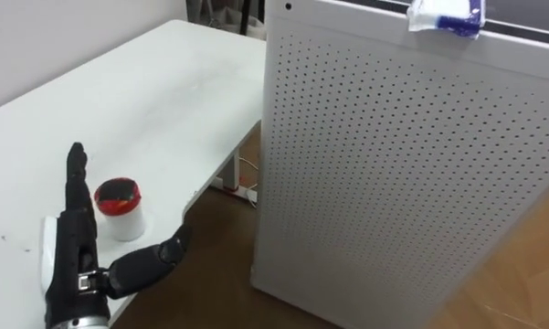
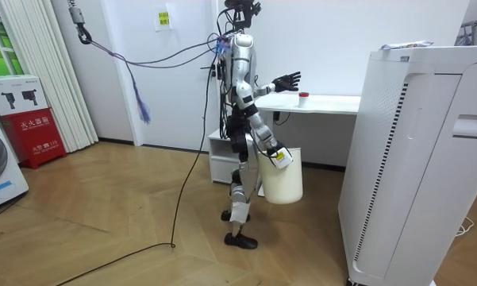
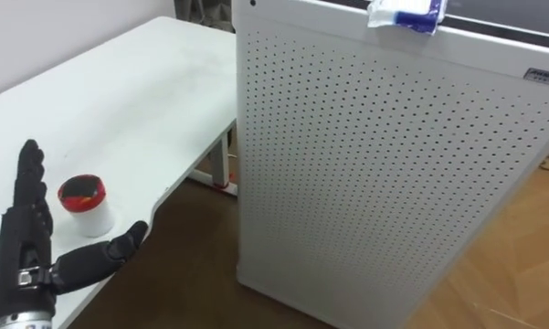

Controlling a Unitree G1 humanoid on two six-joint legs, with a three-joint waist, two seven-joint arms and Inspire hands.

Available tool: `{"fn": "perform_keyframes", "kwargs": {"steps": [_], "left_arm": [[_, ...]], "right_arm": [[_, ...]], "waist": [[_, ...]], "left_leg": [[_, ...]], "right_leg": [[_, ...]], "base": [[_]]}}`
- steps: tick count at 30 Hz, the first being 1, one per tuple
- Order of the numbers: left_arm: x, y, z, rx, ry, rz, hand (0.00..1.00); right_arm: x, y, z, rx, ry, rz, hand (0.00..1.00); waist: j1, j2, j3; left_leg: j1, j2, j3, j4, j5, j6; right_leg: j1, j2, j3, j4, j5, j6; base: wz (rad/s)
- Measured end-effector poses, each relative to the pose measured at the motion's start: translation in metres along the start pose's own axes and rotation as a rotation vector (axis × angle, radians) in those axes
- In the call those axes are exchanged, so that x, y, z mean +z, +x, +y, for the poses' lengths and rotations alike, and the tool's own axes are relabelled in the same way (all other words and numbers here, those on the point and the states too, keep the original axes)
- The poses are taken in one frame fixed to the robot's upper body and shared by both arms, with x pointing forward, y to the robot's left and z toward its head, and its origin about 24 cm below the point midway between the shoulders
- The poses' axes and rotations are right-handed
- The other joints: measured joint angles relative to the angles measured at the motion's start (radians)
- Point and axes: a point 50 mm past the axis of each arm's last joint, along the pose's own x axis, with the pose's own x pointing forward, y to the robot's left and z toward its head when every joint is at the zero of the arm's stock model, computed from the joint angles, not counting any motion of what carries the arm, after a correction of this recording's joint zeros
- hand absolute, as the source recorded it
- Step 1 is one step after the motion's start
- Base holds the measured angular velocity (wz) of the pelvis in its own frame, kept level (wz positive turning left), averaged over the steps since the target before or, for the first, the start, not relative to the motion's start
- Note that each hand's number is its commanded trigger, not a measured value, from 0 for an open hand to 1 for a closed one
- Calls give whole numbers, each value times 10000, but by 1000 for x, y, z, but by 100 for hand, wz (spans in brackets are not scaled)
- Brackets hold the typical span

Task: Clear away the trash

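A small white cup with a red lid (image 1: 119,206) stands near the front edge of the white table (image 1: 155,100). My left hand (image 1: 73,260) hovers open right beside it, fingers straight and thumb spread out past the table's edge. A crumpled white and blue wrapper (image 1: 446,15) lies on top of the tall white perforated unit (image 1: 393,164). In the room view I stand at the table's end, left hand (image 2: 286,81) raised over it. My right hand (image 2: 275,153) hangs low at my side, shut on a white bucket (image 2: 283,179).
The tall white unit (image 2: 413,159) stands close to the table's right end, with a narrow gap of wooden floor between them. Cables and a power strip (image 1: 242,187) lie under the table. A red box (image 2: 32,119) and a curtain stand at the room view's left.
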Motion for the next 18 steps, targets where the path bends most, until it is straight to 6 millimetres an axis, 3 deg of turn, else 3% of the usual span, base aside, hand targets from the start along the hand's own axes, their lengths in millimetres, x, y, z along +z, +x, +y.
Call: {"fn": "perform_keyframes", "kwargs": {"steps": [6, 18], "left_arm": [[0, -1, 1, 46, -25, -44, 0], [-14, -9, 4, 63, 269, 583, 0]], "right_arm": [[-1, 0, 0, 36, -2, 42, 100], [-1, -1, -1, 41, -204, 80, 100]], "waist": [[21, 73, 39], [-51, 113, 42]], "left_leg": [[22, 9, 8, -29, 2, 2], [172, 38, 54, -140, 10, 15]], "right_leg": [[0, 10, -22, -11, 0, 0], [28, 33, -9, -11, -2, 2]], "base": [[0], [-1]]}}
